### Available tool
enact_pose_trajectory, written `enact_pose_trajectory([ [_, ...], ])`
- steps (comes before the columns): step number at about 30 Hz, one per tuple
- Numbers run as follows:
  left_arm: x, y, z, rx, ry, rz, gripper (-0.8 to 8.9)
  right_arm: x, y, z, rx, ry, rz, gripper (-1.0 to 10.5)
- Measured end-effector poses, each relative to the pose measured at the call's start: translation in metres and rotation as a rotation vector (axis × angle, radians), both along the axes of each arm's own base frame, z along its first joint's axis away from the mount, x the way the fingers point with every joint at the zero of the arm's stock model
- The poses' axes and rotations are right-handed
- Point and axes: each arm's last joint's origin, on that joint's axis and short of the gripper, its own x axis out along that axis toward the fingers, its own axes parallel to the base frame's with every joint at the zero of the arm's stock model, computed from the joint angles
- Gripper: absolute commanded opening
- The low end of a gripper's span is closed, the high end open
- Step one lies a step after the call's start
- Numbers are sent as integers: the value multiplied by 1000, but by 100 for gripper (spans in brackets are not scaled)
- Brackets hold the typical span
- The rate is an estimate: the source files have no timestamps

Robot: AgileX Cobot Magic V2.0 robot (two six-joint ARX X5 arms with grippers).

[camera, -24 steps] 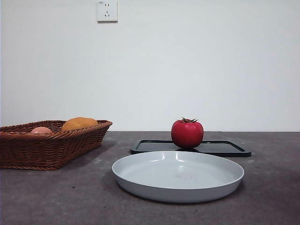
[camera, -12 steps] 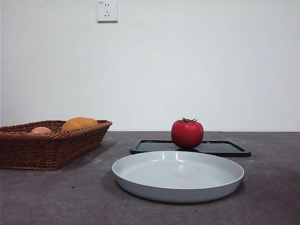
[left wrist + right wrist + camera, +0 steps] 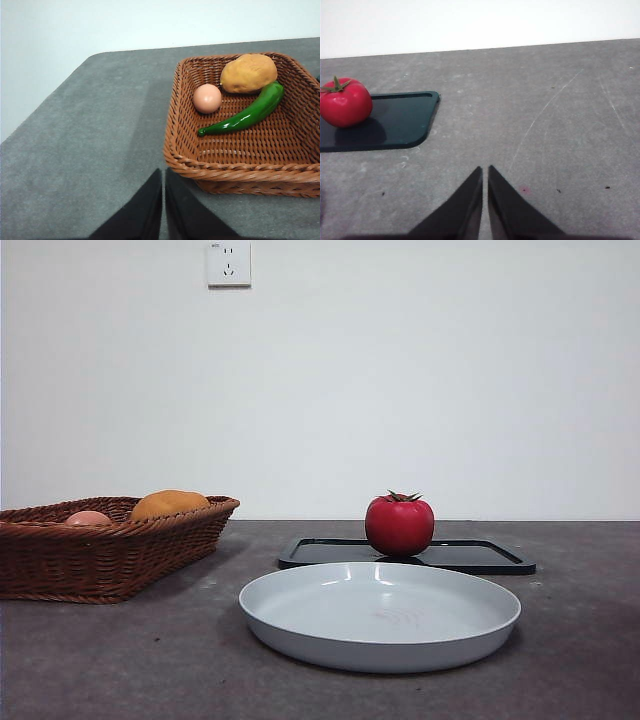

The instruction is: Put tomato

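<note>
- Grey table (image 3: pixel 120 660), white wall behind.
- The tomato (image 3: pixel 399 525) stands on a black tray (image 3: pixel 480 557), which the plate (image 3: pixel 380 615) partly hides.
- Left gripper (image 3: pixel 163 200) and right gripper (image 3: pixel 485 195): jaws closed, holding nothing.

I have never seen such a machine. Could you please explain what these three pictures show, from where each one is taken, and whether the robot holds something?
It is a robot with two arms at a grey table. One picture looks level across the table from a low camera in front; no arm shows there. The other two come from cameras on the wrists. Each shows its own black gripper at the bottom: the left gripper and the right gripper, both shut and holding nothing.

The tomato stands on a flat black tray. Nearer the front camera lies an empty grey plate. To the side, a wicker basket holds a green pepper, an orange-yellow fruit and a pale pink one.
</note>
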Motion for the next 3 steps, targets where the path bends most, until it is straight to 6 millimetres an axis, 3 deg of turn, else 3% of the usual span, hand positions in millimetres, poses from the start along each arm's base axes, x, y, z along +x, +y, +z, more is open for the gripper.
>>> enact_pose_trajectory([
  [3,0,0,0,0,0,0,9,0,0,0,0,0,0,7],
])
